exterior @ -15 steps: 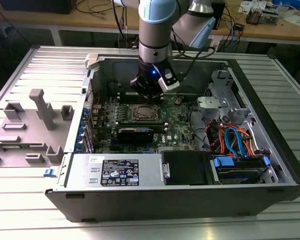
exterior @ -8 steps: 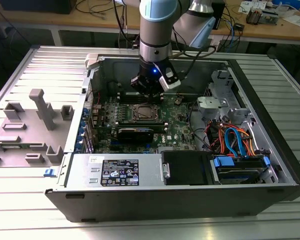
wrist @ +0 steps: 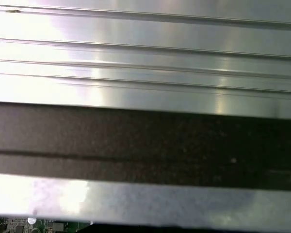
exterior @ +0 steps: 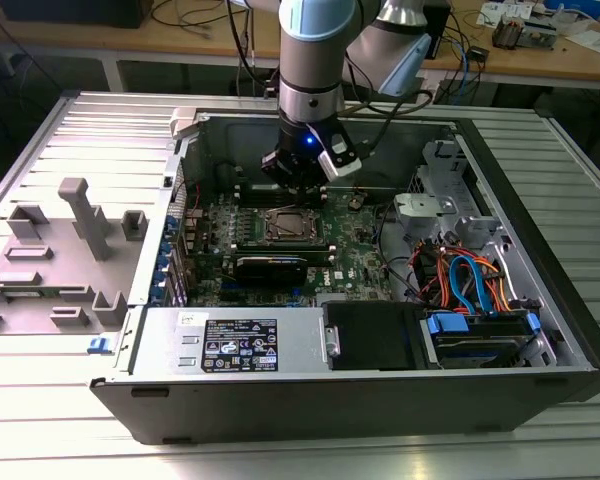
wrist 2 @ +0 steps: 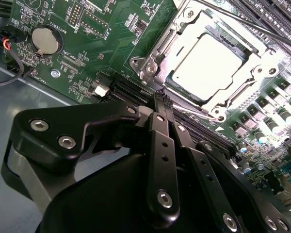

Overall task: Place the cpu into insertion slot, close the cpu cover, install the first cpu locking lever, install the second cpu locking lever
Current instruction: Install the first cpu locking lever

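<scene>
Green motherboard [exterior: 280, 240] lies flat inside the open computer case [exterior: 540, 300], which rests on a ribbed metal bench [exterior: 80, 140] in the exterior view. The gripper [exterior: 298, 180] hangs over the board's far edge, just behind the insertion slot [exterior: 283, 228]; a grey fixture [exterior: 75, 240] stands on the bench towards the exterior view's left edge.

In the second wrist view, the black fingers [wrist 2: 161, 141] are pressed together with nothing between them, their tips near a corner of the socket. The cpu [wrist 2: 208, 65], silvery and flat, sits in the insertion slot with the cpu cover [wrist 2: 169, 43] lying framed around it. A coin battery [wrist 2: 46, 40] sits on the board well apart.

In the first wrist view, ribbed metal and a dark band cross the picture.
</scene>
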Action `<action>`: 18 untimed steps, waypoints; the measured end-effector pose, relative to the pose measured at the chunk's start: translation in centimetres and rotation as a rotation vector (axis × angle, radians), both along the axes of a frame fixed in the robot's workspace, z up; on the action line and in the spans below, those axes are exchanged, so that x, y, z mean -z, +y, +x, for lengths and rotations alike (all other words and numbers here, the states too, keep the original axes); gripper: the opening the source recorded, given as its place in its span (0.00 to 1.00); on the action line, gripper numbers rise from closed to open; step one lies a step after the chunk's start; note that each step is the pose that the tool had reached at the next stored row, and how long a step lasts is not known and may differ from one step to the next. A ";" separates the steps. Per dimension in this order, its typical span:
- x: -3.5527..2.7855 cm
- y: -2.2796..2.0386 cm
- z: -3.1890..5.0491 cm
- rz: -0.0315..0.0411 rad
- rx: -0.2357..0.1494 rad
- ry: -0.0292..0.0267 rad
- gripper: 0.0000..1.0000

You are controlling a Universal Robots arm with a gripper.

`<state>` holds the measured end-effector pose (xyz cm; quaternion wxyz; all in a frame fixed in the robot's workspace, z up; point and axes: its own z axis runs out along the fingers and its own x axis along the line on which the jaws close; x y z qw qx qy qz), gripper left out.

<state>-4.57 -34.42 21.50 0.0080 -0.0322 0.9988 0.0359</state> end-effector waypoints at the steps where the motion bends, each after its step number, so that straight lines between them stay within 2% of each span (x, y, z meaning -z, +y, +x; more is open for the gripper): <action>1: 0.00 0.00 0.00 0.0001 0.000 0.0000 0.11; 4: 0.06 0.00 0.00 -0.0001 0.000 0.0001 0.11; 12: 0.82 -0.04 0.00 -0.0001 0.000 0.0001 0.11; 18: 1.02 -0.07 0.01 0.0000 0.000 0.0001 0.11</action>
